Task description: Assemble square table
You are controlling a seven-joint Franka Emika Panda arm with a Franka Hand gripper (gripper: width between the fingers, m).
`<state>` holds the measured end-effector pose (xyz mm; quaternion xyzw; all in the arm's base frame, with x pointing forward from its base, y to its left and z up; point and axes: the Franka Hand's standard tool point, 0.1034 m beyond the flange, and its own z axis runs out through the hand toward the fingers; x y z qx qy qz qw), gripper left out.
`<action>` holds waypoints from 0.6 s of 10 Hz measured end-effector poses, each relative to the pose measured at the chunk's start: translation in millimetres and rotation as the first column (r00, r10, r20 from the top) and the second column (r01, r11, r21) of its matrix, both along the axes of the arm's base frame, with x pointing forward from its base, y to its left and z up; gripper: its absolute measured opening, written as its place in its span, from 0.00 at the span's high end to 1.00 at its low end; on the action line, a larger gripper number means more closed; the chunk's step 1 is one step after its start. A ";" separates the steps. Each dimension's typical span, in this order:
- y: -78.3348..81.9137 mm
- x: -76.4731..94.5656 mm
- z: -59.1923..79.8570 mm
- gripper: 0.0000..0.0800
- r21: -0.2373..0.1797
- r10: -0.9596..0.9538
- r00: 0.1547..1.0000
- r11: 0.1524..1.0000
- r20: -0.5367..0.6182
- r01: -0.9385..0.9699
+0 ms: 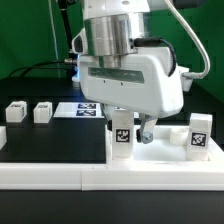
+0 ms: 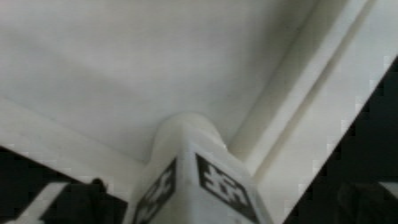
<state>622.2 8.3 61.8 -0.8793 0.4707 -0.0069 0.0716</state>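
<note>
Nearest me, by the table's front edge, the fingers (image 1: 131, 126) look open over 1 tagged leg (image 1: 122, 138). It stands upright directly beneath them, long axis vertical, on the square slab (image 1: 165, 153). The wrist view puts it close to the slab's border. Farther off, another leg (image 1: 200, 133) stands on the slab's corner at the exterior view's right, and 2 spare legs (image 1: 28, 112) sit toward the table's opposite edge.
</note>
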 end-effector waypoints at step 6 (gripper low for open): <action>-4.6 -1.0 5.9 0.19 -0.082 0.628 0.777 0.777 0.047 -0.624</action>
